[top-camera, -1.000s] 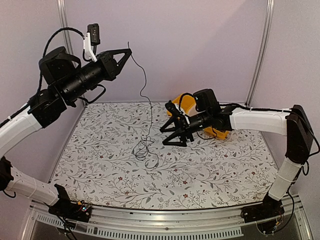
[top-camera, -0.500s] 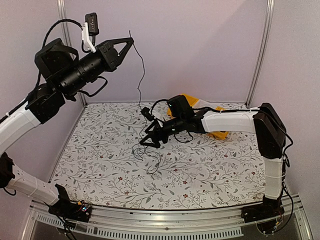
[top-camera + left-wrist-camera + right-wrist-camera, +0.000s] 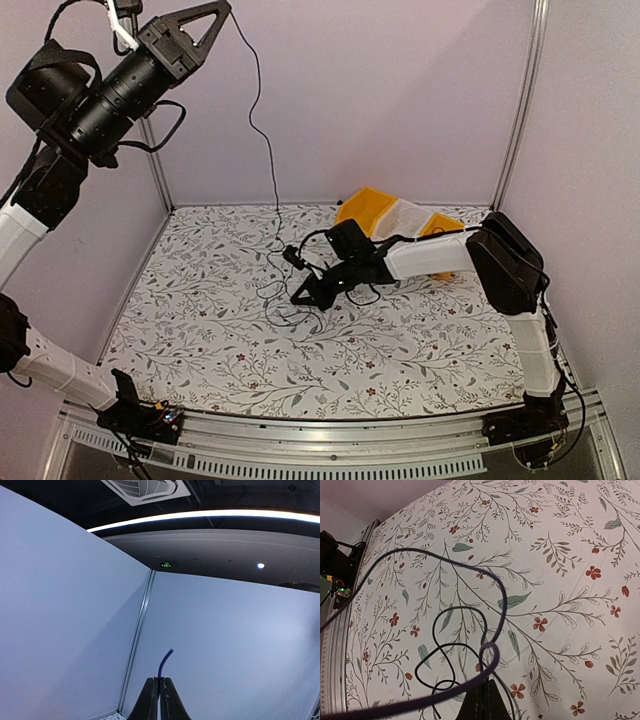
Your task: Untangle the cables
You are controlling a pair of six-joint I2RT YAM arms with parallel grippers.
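We hold the left gripper (image 3: pixel 222 6) high, pinching one end of the cables (image 3: pixel 503 600), while the right gripper (image 3: pixel 298 297) (clamped on a loop, seemingly) anchors their clump on the table (image 3: pixel 420 340).

flat table (image 3: pixel 200 365), covered edge to edge in a pale print of grey leafy sprigs and small red flowers. edged along the near side by a metal rail (image 3: pixel 330 442). carries, a little left of the middle, a small loose clump of thin black cables (image 3: pixel 283 300): a few overlapping loops lying flat on the print, crossing one another, with one strand lifting off the surface and going upward. seen close from the right wrist, a thicker wide loop over a smaller, thinner one. holds, at the far right near the back edge and well apart from the clump, a yellow and white thing (image 3: pixel 372 208), kind not clear.
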